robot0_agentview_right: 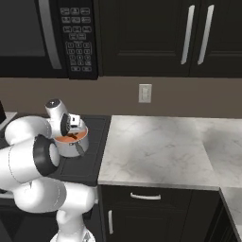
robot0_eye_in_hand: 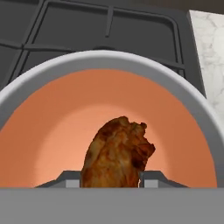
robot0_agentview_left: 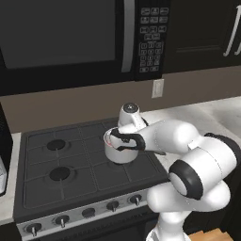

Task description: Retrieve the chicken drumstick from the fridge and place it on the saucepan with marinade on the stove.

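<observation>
My gripper (robot0_eye_in_hand: 111,179) is shut on the chicken drumstick (robot0_eye_in_hand: 118,153), a reddish-brown lump held between the two fingertips (robot0_eye_in_hand: 70,178). It hangs just above the orange-red marinade (robot0_eye_in_hand: 57,131), inside the rim of the light-grey saucepan (robot0_eye_in_hand: 105,59). The saucepan (robot0_agentview_left: 120,153) stands on the right side of the black stove (robot0_agentview_left: 61,155). From the right base view, the gripper (robot0_agentview_right: 72,133) points down into the saucepan (robot0_agentview_right: 71,146), with the drumstick (robot0_agentview_right: 71,137) a dark spot over the marinade (robot0_agentview_right: 64,139). The fridge is out of view.
A black microwave (robot0_agentview_left: 70,37) hangs over the stove. A marble counter (robot0_agentview_right: 156,146) runs to the right of the stove, with a wall outlet (robot0_agentview_right: 145,93) behind it. Dark upper cabinets (robot0_agentview_right: 189,38) are above, and knobs (robot0_agentview_left: 87,212) line the stove front.
</observation>
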{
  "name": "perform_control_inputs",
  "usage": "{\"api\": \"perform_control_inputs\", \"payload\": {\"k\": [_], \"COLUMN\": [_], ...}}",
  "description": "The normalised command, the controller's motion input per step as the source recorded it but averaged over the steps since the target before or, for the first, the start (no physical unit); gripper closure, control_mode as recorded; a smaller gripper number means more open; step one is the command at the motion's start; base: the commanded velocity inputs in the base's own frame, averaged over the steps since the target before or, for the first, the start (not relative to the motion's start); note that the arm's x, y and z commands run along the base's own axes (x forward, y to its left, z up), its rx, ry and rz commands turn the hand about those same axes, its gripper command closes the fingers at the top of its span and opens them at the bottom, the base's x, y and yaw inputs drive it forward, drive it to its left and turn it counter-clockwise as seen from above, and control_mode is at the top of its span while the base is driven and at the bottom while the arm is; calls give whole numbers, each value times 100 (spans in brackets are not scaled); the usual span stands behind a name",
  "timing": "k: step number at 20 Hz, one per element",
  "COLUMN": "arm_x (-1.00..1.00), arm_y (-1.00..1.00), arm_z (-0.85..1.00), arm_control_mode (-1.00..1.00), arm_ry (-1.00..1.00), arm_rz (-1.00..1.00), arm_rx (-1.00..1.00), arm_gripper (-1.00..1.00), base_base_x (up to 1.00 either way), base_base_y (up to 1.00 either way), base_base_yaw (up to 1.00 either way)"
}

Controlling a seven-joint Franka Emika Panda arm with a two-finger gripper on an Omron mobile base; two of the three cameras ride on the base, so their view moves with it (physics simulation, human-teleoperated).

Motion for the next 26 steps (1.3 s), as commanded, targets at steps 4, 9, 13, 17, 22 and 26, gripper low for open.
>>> {"api": "perform_control_inputs", "payload": {"k": [4, 9, 13, 17, 22, 26], "arm_x": [22, 26, 1, -7, -79, -100], "arm_y": [0, 1, 0, 0, 0, 0], "arm_z": [-1, 0, 0, 4, 33, 24], "arm_control_mode": [-100, -100, -100, -100, -100, -100], "arm_ry": [0, 1, 0, 0, 0, -3], "arm_rz": [0, -1, 0, 0, 0, 0], "arm_rx": [0, 0, 0, 0, 0, 0], "arm_gripper": [-100, -100, -100, -100, -100, -100], "base_base_x": [0, 0, 0, 0, 0, 0], "base_base_y": [0, 0, 0, 0, 0, 0], "base_base_yaw": [0, 0, 0, 0, 0, 0]}}
